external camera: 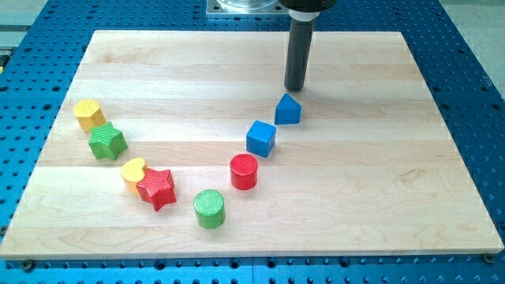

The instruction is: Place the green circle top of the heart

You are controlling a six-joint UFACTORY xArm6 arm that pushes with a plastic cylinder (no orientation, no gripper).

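Camera view, single frame: wooden board lies on a blue perforated table. Dark rod descends from the upper centre of the frame, and my tip rests on the board just above the blue house-shaped block, close to it; contact cannot be confirmed. The arm carries no fingers, only the rod, so nothing is gripped. Green circle stands in the lower centre of the frame, apart from its neighbours. Yellow heart sits to its left and slightly higher, touching the red star at its lower right. Red cylinder stands up and to the right of the green circle, with the blue cube beyond it. At the left of the frame, the yellow block, shape unclear, sits just above the green star.
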